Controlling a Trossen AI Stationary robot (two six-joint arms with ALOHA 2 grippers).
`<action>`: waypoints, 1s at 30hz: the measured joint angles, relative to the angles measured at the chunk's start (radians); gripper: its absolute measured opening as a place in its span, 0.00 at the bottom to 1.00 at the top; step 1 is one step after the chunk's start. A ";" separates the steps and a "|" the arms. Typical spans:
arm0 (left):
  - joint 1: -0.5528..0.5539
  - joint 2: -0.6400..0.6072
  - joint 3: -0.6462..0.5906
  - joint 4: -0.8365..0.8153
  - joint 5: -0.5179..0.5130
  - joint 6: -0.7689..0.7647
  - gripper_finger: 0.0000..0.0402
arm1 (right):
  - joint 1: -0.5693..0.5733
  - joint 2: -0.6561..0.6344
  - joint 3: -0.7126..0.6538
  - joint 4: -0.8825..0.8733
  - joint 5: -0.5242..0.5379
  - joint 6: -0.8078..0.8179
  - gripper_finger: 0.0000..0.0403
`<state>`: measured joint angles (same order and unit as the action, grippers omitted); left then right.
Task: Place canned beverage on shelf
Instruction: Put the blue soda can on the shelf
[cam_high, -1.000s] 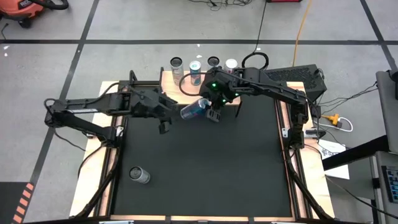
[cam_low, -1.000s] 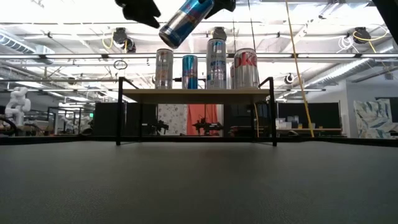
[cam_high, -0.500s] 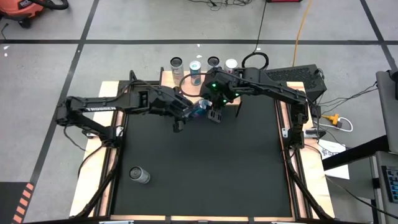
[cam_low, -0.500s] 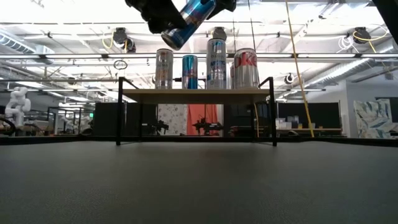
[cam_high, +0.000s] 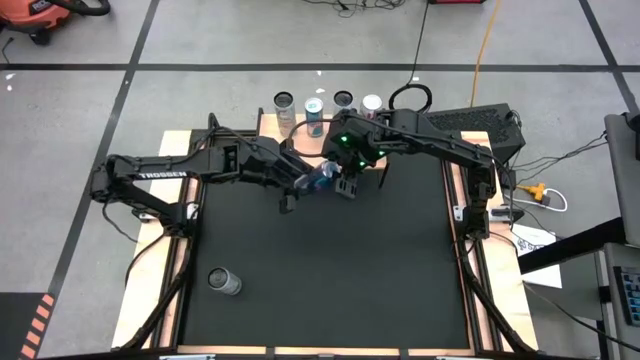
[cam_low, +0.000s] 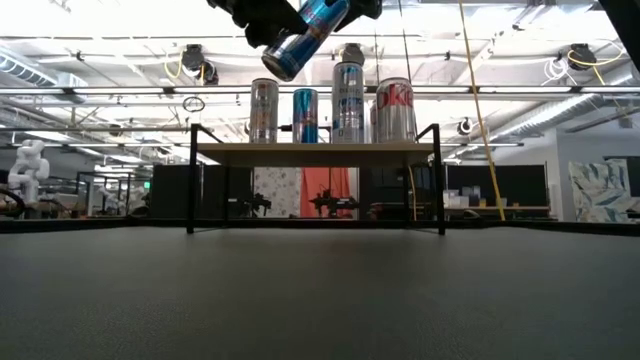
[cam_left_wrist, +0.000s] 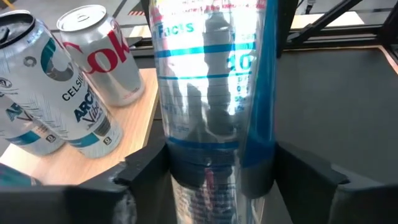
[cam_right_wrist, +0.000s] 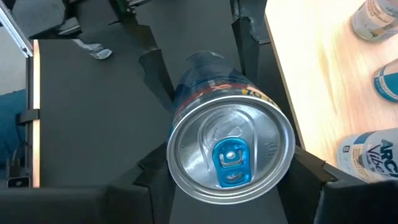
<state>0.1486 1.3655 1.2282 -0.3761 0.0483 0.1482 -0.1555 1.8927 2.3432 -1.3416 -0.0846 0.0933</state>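
Blue can (cam_high: 318, 176) tilted in mid-air just off the shelf's (cam_high: 268, 128) front edge, right end effector (cam_high: 347, 185) clamped on its top end. Left end effector (cam_high: 292, 188) straddles its lower end, fingers close either side; can't tell if touching. Shelf holds four cans (cam_low: 334, 102); the surface (cam_high: 330, 270) below lies open except one can (cam_high: 222, 281) near its front-left corner.

Black tabletop (cam_high: 330, 270) framed by wooden side strips (cam_high: 176, 140). Beyond its right edge: dark laptop (cam_high: 480, 122), orange cable (cam_high: 484, 40), yellow plug (cam_high: 541, 190). Grey floor (cam_high: 80, 110) around.

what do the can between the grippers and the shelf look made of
The can: thin metal, likely aluminium, with a shiny brushed lid, a blue pull tab and a glossy printed wall. The shelf: a pale board with visible grain, probably wood, matte, on thin black legs that look like metal.
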 joint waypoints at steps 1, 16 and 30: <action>0.000 0.000 0.000 -0.003 0.000 0.000 0.63 | 0.000 0.000 0.000 -0.001 -0.003 0.000 0.48; 0.000 0.000 0.000 0.002 0.001 -0.001 0.53 | 0.000 0.000 0.000 -0.006 -0.003 0.000 0.59; -0.001 0.000 0.000 -0.019 0.007 0.016 0.53 | 0.002 -0.002 0.000 0.014 -0.072 -0.030 0.72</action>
<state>0.1478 1.3658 1.2282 -0.3946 0.0551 0.1642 -0.1535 1.8904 2.3432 -1.3279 -0.1568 0.0631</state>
